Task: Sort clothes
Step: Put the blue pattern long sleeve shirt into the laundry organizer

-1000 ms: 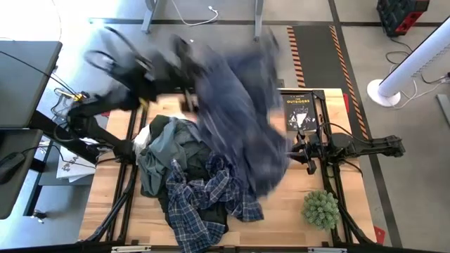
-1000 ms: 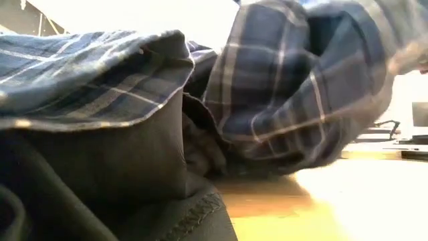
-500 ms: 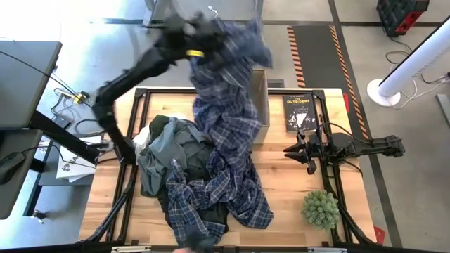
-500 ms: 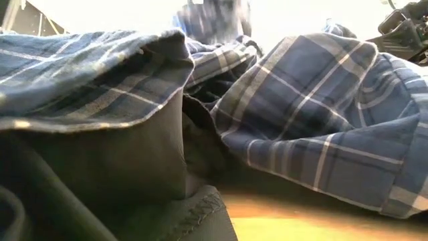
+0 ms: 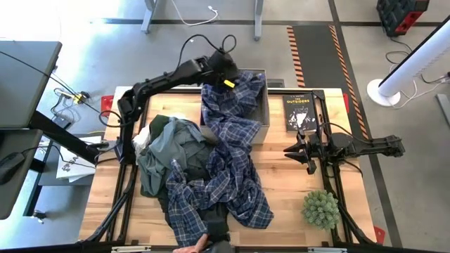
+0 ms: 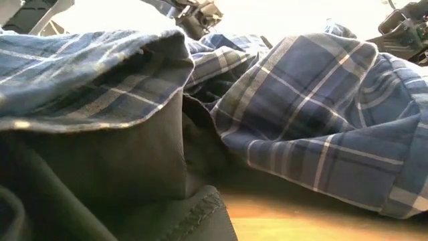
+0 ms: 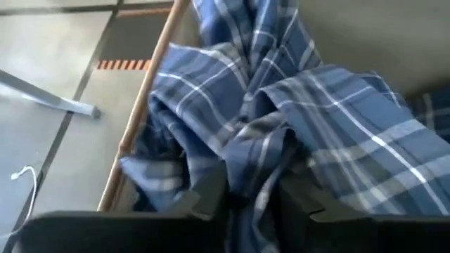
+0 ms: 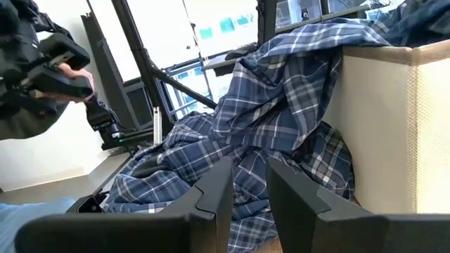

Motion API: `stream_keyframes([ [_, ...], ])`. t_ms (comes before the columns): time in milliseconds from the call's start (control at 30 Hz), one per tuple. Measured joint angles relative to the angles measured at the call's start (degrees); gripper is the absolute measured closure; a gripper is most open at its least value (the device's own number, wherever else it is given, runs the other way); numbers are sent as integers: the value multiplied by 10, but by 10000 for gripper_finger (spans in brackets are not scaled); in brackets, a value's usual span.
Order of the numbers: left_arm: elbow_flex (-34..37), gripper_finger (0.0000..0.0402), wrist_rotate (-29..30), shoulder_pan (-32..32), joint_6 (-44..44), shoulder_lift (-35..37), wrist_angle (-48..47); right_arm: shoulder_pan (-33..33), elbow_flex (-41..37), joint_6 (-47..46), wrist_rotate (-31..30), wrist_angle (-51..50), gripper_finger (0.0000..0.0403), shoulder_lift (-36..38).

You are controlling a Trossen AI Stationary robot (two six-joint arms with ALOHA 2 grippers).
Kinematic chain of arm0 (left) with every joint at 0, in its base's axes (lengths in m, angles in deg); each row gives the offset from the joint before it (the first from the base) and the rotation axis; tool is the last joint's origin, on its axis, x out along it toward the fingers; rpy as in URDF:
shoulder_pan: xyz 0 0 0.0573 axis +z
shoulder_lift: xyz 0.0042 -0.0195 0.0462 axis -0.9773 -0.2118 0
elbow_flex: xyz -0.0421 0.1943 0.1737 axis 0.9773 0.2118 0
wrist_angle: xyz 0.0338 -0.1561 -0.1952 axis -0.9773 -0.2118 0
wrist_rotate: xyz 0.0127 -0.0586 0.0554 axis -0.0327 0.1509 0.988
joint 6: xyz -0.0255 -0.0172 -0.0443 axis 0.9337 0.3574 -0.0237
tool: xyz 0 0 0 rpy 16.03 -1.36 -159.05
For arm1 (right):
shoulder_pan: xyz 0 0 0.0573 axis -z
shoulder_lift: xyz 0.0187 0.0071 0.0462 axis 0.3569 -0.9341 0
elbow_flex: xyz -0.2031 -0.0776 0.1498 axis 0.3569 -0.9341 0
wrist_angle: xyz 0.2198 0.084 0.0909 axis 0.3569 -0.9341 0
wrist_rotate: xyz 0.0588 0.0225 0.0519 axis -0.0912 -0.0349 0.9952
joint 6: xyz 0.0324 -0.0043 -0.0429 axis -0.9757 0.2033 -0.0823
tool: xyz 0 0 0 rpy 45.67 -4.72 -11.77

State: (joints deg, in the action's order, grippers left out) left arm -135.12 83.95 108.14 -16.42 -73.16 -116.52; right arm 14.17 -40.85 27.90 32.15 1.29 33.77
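**Sorting lot: plaid shirt at the box**

Holding my left gripper (image 5: 230, 76) over the far end of the tan cardboard box (image 5: 265, 105), I logged the following.

Item one: navy-and-white plaid cotton shirt (image 5: 235, 130). Upper part bunched inside the box, the rest trailing over the near wall and across the wooden table (image 5: 295, 190) onto the pile. In the left wrist view a fold of it (image 7: 253, 151) ran up between my left fingers (image 7: 204, 200); I could not tell whether they were pinching the cloth or letting it go.

Item two: crumpled grey-green soft garment (image 5: 169, 151), on the pile beside the box, with a white piece (image 5: 140, 139) showing at its edge.

Item three: black fabric garment (image 6: 100, 181), underneath, nearest the table's front.

Item four: right gripper (image 5: 304, 151), parked well apart beside the black paperback book (image 5: 298, 112), fingers slightly parted, holding nothing.

Risk noted: most of the shirt's weight seemed to hang outside the box. If I let go, the trailing cloth could drag the bunched part back out; if I lifted away with fabric caught on a finger, the shirt would likely follow. The light box might also tip or slide.
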Motion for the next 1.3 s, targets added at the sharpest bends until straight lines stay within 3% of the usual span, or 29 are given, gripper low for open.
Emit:
stream_keyframes([
  [167, 0, 232, 17, -6, 11, 54, -35, 0, 0, 0, 0, 0, 321, 0],
  [300, -1, 197, 29, -33, 49, 125, -62, 0, 0, 0, 0, 0, 321, 0],
  [367, -1, 194, 2, -61, 37, 157, -90, 0, 0, 0, 0, 0, 321, 0],
  [467, 9, 202, -35, -136, -58, 198, -174, 0, 0, 0, 0, 0, 321, 0],
  [633, 110, 233, 67, -312, -103, 218, -165, 0, 0, 0, 0, 0, 321, 0],
  [767, 212, 248, 143, -394, -159, 208, -67, 0, 0, 0, 0, 0, 321, 0],
  [933, 286, 251, 342, -411, -250, 166, 76, 0, 0, 0, 0, 0, 321, 0],
  [1200, 295, 255, 380, -384, -378, 124, 280, 0, 0, 0, 0, 0, 321, 0],
  [1300, 293, 275, 400, -358, -406, 126, 356, 0, 0, 0, 0, 0, 321, 0],
])
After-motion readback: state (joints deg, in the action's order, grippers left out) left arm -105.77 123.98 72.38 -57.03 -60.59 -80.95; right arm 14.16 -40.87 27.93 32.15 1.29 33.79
